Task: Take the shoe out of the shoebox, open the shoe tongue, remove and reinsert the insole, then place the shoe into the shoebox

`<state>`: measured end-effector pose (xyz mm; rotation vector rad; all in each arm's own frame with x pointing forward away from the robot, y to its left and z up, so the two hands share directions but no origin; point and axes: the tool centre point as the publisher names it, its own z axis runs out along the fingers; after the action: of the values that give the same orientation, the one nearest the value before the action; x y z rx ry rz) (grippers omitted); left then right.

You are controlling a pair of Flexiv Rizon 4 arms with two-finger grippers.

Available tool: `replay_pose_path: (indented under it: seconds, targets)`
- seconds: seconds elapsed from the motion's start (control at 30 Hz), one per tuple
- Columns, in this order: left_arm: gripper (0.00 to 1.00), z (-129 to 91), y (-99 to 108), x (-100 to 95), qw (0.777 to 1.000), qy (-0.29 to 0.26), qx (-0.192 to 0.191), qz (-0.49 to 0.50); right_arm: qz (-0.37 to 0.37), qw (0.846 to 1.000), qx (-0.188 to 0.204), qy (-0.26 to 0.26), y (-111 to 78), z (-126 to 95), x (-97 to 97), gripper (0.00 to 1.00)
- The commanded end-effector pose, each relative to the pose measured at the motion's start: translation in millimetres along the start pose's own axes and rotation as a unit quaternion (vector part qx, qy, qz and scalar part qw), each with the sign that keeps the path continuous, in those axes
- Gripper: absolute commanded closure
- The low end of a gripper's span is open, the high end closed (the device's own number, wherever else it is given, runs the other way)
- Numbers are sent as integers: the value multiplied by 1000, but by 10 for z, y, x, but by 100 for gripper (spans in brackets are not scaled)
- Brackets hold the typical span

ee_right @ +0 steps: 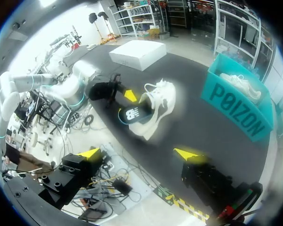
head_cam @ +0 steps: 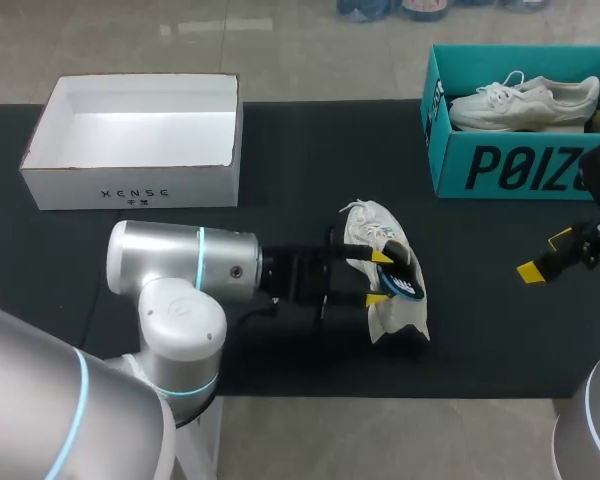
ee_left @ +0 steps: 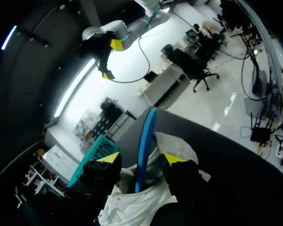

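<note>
Nearest us, the white shoe [head_cam: 395, 315] lies on the black table [head_cam: 280, 180]. Our left gripper [head_cam: 379, 277] sits at its opening, spread, with the blue-edged insole [ee_left: 145, 141] standing edge-on between the fingers [ee_left: 108, 162] (touching neither, as far as we see). Off to the right, our right gripper [head_cam: 544, 255] hovers above the table, spread wide. Farther back stand the teal shoebox [head_cam: 500, 165], with a second white shoe [head_cam: 525, 100] inside, and an open white box [head_cam: 130, 185] well to its left.

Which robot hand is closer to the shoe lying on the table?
Left. The left gripper is at the shoe, straddling its insole. The right gripper hangs apart, nearer the teal box.
</note>
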<state>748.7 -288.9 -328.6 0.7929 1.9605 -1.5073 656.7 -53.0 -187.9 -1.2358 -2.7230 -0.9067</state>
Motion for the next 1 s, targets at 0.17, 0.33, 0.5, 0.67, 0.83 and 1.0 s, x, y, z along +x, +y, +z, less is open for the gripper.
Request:
replay_pose_path:
  seconds: [0.17, 0.33, 0.5, 0.67, 0.83, 1.0]
  targets:
    - [48, 172, 96, -74, 1000, 12, -5, -3, 0, 1000, -1, -2, -21, 4, 10, 0]
    - [72, 219, 113, -81, 1000, 16, -4, -5, 0, 1000, -1, -2, -21, 4, 10, 0]
    - [100, 244, 100, -56, 1000, 24, 0, -6, 0, 1000, -1, -2, -21, 4, 10, 0]
    - [100, 250, 80, -80, 1000, 20, -3, 1, 0, 1000, -1, -2, -21, 4, 10, 0]
    - [100, 274, -4, -126, 1000, 17, 0, 19, 0, 1000, -1, -2, -21, 4, 10, 0]
    - [100, 310, -25, -92, 999, 20, 4, 26, 0, 1000, -1, -2, -21, 4, 10, 0]
